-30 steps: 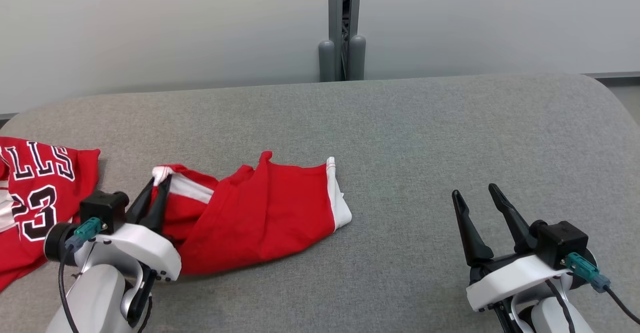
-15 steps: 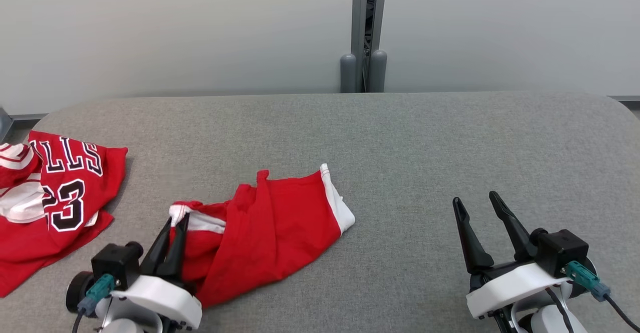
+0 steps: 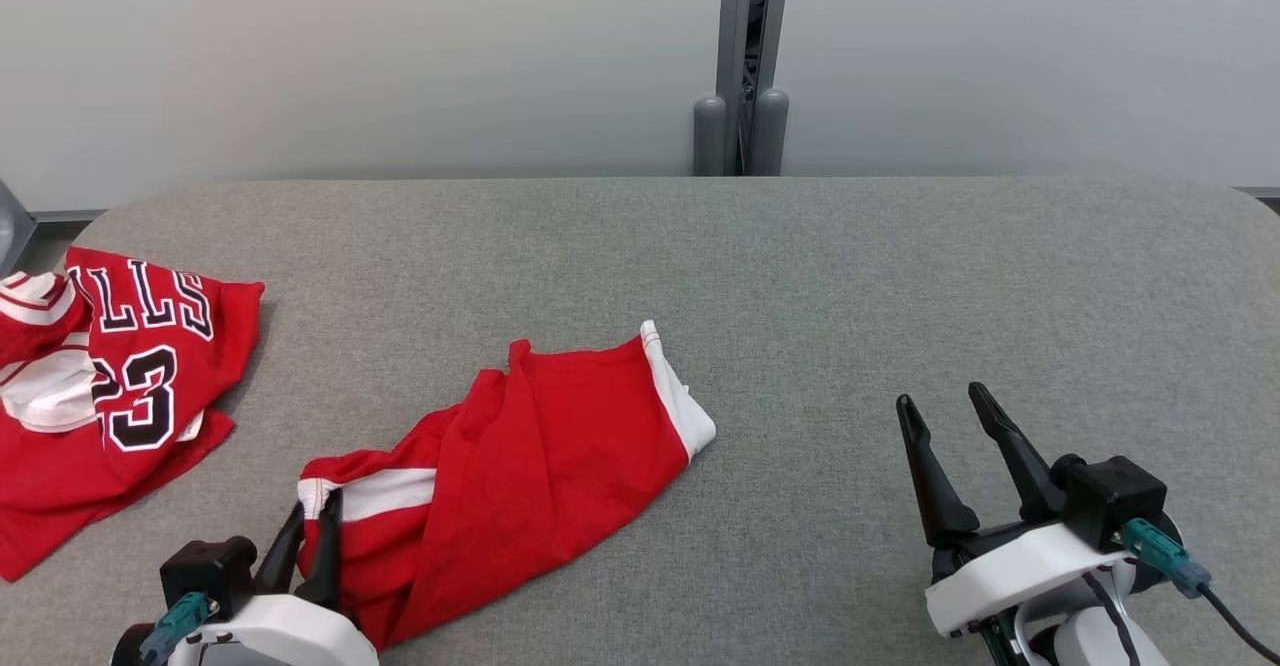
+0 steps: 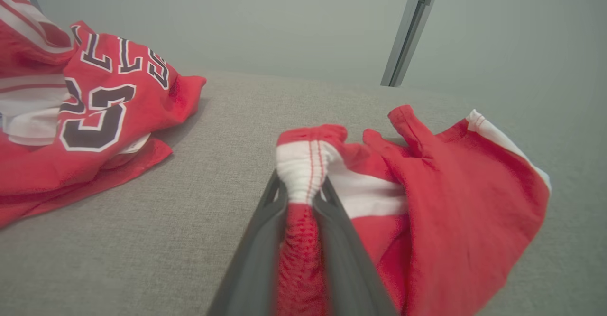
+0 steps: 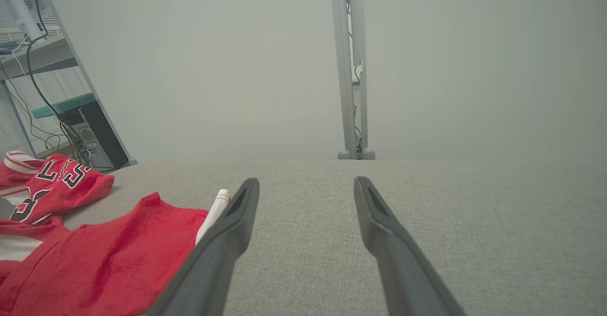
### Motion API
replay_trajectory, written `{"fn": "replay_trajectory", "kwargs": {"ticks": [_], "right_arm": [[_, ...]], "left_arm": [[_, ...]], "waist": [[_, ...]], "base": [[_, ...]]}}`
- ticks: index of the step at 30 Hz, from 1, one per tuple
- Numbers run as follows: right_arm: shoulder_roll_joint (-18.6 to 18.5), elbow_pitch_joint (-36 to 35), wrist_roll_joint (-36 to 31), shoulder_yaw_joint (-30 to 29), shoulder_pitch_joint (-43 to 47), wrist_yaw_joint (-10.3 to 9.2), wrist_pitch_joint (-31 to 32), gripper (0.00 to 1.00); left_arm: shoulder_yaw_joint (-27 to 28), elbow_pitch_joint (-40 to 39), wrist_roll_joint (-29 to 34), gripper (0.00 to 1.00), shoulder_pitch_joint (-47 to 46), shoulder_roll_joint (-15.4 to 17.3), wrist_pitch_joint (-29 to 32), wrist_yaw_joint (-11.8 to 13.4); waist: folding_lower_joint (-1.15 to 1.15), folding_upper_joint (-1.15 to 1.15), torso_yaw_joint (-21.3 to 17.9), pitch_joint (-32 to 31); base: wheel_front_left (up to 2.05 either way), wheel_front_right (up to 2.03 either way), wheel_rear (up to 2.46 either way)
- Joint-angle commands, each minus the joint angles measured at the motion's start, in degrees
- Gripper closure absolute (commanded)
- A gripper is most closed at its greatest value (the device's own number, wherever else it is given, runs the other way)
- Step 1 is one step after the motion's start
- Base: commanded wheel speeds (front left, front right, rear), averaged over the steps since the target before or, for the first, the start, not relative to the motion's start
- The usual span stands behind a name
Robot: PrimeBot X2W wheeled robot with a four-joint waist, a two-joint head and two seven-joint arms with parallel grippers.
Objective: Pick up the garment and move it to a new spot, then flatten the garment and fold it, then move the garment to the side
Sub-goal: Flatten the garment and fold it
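The left hand [image 3: 315, 506] is clenched on the red cloth garment with white bands [image 3: 540, 446]. In the left wrist view its two dark fingers [image 4: 256, 240] pinch a bunched white, red-stitched edge of the garment [image 4: 450, 197] between them, with red fabric filling the narrow gap down their length.

The rest of the garment lies crumpled on the grey fabric-covered bench [image 3: 850, 276], trailing from the left hand toward the middle, and its far white-trimmed end is flat on the surface.

The right hand [image 3: 942, 396] is released, fingers spread wide and holding nothing, poised over bare bench well to the right of the garment.

A red jersey with black-and-white lettering [image 3: 140, 366] lies rumpled at the bench's left end, apart from the garment.
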Motion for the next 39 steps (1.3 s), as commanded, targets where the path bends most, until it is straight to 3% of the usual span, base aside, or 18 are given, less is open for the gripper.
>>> {"fn": "replay_trajectory", "kwargs": {"ticks": [1, 13, 26, 33, 39], "right_arm": [[-0.29, 0.05, 0.17, -0.16, -0.39, 0.00, -0.28, 0.00], [-0.62, 0.31, -0.06, -0.74, 0.01, 0.00, -0.22, 0.00], [-1.12, 0.86, -0.31, -1.66, 0.50, 0.00, 1.05, 0.00], [-1.50, 2.72, 0.75, 2.69, -2.60, 0.00, 3.60, 0.00], [-1.59, 9.05, 3.23, 8.27, -8.42, 0.00, 6.84, 0.00]], "left_arm": [[0.99, -0.31, 0.24, 0.00, -0.89, -0.22, -0.16, -0.30], [10.00, -14.69, 8.08, 0.00, 3.02, -3.65, -0.16, 0.66], [12.24, -23.04, 13.46, 0.00, 6.07, -6.72, -0.16, -0.75], [12.10, -23.68, 14.26, 0.00, 6.26, -7.48, -0.16, -1.41], [10.97, -23.85, 14.63, 0.00, 5.55, -7.87, -0.16, -1.92]], "waist": [[0.00, 0.00, -0.10, 0.03], [0.00, 0.00, 0.32, -0.99], [0.00, 0.00, 1.52, -2.04], [0.00, 0.00, 3.57, -1.92], [0.00, 0.00, 6.13, -1.15]], "base": [[0.00, 0.00, 0.00], [0.00, 0.00, 0.00], [0.00, 0.00, 0.00], [0.00, 0.00, 0.00], [0.00, 0.00, 0.00]]}}
